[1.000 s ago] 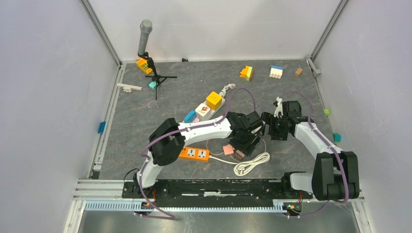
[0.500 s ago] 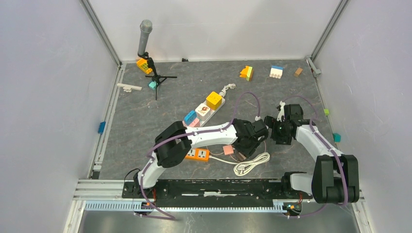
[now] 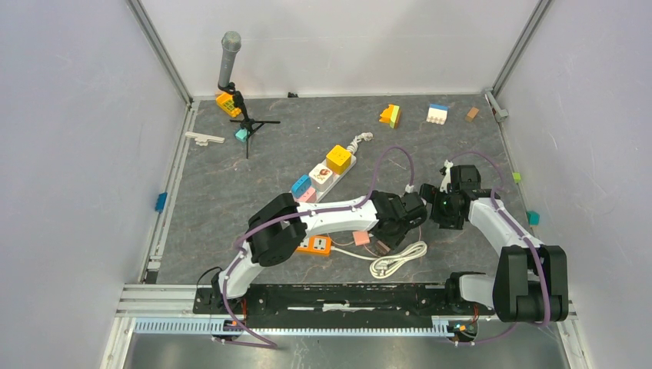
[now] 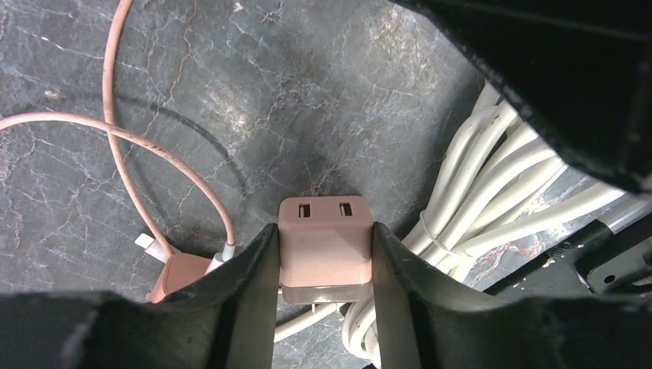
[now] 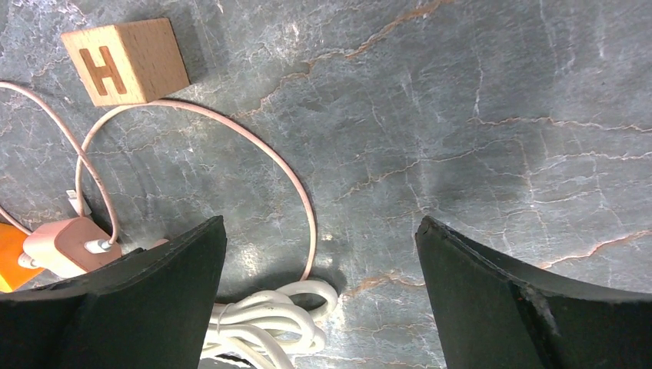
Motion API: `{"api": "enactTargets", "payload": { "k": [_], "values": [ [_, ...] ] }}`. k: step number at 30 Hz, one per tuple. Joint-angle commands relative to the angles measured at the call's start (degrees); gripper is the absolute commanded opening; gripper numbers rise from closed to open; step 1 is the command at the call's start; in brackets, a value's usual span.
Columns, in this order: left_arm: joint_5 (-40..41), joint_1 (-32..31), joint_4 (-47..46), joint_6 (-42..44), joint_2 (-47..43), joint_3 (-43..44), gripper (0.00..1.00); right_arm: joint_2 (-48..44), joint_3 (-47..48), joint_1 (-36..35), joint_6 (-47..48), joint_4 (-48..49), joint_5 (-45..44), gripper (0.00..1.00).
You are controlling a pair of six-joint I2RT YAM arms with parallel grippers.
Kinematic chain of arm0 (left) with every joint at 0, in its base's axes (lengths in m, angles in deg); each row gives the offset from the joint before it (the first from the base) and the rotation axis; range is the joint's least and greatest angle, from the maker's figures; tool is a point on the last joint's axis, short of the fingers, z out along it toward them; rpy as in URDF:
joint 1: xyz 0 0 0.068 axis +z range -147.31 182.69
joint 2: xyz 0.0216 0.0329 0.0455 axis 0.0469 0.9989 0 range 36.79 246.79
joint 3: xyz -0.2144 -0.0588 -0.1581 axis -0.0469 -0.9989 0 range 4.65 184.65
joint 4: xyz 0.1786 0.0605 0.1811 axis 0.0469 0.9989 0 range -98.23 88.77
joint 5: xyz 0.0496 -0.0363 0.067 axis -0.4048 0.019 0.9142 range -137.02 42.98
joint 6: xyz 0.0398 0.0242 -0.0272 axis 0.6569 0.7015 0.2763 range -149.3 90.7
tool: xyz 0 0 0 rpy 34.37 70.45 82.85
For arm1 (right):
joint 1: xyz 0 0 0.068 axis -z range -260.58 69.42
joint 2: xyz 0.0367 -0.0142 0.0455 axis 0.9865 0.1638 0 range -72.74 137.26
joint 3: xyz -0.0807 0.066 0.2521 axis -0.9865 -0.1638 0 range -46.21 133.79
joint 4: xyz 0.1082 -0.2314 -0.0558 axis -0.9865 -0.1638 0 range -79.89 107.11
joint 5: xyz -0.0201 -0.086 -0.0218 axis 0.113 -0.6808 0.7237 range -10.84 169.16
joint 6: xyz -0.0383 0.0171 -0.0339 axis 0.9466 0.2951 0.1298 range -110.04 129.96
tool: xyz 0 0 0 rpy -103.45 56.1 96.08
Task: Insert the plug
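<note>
We count two power strips (image 3: 315, 244), two pink chargers (image 4: 324, 254), one coil of white cable (image 3: 397, 260), one microphone (image 3: 229, 52) on its stand and one wooden letter block (image 5: 125, 60). Near the far edge of the bench (image 3: 461, 150) we count five small toy blocks (image 3: 437, 113), two by the left corner.

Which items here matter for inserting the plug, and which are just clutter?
Job: pink charger block, gripped by the left end effector; orange power strip and white power strip, either possibly the socket.
Clutter: microphone stand; toy bricks; wooden H block; white cable coil.
</note>
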Motion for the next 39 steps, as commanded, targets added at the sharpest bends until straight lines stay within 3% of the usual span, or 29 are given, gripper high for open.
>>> {"api": "enactTargets", "payload": {
  "k": [1,9,17,23,29,35,39],
  "values": [
    [2.15,0.43,4.82,-0.98,3.06,-2.18,0.43,-0.98,4.0,-0.21,0.49,2.49,6.68,0.98],
    [6.07,1.55,3.98,1.02,-6.38,-1.02,0.39,0.1,7.32,-0.21,2.03,2.11,8.96,0.98],
    [2.15,6.88,-0.41,4.1,-19.17,-2.54,0.39,1.96,14.69,-0.3,3.81,0.84,14.27,0.98],
    [-2.99,13.79,-4.85,6.33,-29.24,-9.58,0.38,4.41,21.7,-2.52,3.98,-0.29,21.02,0.98],
    [-10.14,22.9,-13.31,-0.76,-40.16,-20.39,0.33,5.83,27.52,-8.93,2.85,2.48,25.09,0.98],
    [-11.35,28.29,-20.08,-8.7,-48.19,-28.56,0.25,5.44,28.57,-16.03,-1.56,11.63,27.52,0.98],
    [-15.47,28.54,-26.09,-2.82,-51.13,-32.78,0.25,7.12,29.91,-18.51,-5.41,14.44,28.55,0.98]
  ]
}}
